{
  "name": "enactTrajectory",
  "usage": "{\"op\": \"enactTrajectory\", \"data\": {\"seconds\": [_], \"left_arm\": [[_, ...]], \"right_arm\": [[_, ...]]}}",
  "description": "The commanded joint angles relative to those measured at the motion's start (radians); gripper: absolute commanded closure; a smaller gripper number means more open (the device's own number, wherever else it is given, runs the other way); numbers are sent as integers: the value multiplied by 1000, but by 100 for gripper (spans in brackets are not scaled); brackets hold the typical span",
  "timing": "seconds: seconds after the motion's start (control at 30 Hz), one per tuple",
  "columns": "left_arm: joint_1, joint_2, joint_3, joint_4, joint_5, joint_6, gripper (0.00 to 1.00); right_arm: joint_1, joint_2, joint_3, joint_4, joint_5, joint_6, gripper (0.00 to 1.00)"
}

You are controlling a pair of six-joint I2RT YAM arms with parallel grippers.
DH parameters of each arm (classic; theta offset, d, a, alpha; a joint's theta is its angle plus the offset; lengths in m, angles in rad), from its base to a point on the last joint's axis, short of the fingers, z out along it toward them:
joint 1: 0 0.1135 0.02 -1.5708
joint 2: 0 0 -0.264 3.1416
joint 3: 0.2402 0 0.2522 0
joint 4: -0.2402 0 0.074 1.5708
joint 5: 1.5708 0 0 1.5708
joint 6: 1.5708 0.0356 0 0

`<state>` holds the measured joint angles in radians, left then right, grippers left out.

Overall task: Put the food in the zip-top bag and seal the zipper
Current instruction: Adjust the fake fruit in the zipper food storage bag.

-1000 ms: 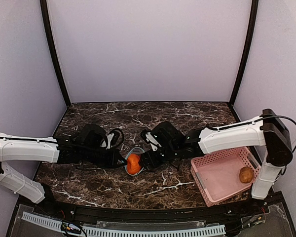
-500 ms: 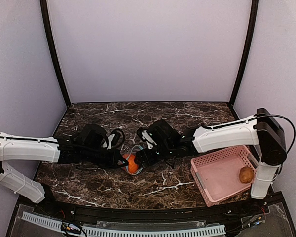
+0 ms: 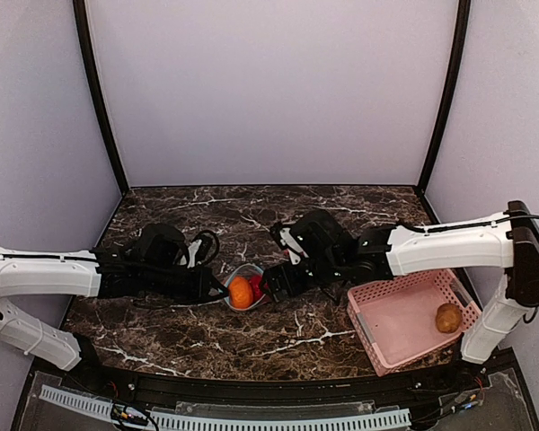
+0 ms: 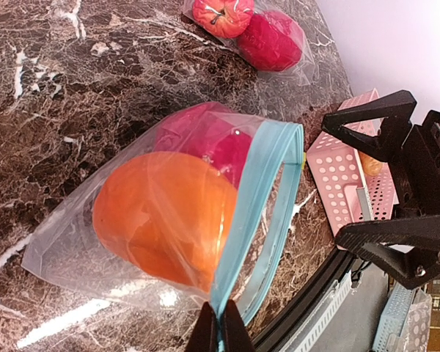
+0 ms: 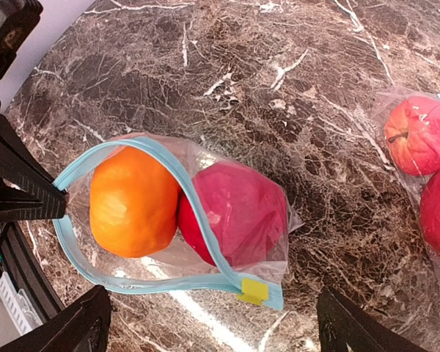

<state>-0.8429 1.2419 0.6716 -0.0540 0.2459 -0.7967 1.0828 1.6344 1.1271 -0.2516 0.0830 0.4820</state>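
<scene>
A clear zip-top bag [image 5: 169,220] with a blue zipper [image 4: 268,176] lies on the marble, its mouth gaping. Inside are an orange fruit [image 5: 132,202] just within the mouth and a red fruit [image 5: 238,213] deeper in. A yellow slider [image 5: 254,291] sits at one end of the zipper. My left gripper [image 4: 220,326] is shut on the zipper edge, holding that lip up. My right gripper [image 5: 213,312] hangs open above the bag with nothing between its fingers. From above, the bag [image 3: 244,289] lies between the left gripper [image 3: 217,289] and the right gripper [image 3: 274,282].
A second clear bag [image 5: 425,154] with two red fruits lies further along the table, also seen at the top edge of the left wrist view. A pink basket [image 3: 391,323] at the right holds a brown round item [image 3: 448,317].
My right gripper opened wider and drew back to the right, leaving the orange fruit in the bag mouth. The left gripper kept its hold on the zipper edge.
</scene>
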Motion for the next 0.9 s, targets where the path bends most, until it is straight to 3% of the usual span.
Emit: {"op": "enactTrajectory", "data": {"seconds": [0.0,0.4,0.87], "left_arm": [[4,-17,-8,-13,2,15,99],[4,-44,-7,-46,14,21,99],[4,-9,-9,10,74,11,99]], "right_arm": [[20,20,5,11,-22,-29,2],[11,214,174,48,-121,-99,1],[-14,321,226,49,-166,-100,2]]}}
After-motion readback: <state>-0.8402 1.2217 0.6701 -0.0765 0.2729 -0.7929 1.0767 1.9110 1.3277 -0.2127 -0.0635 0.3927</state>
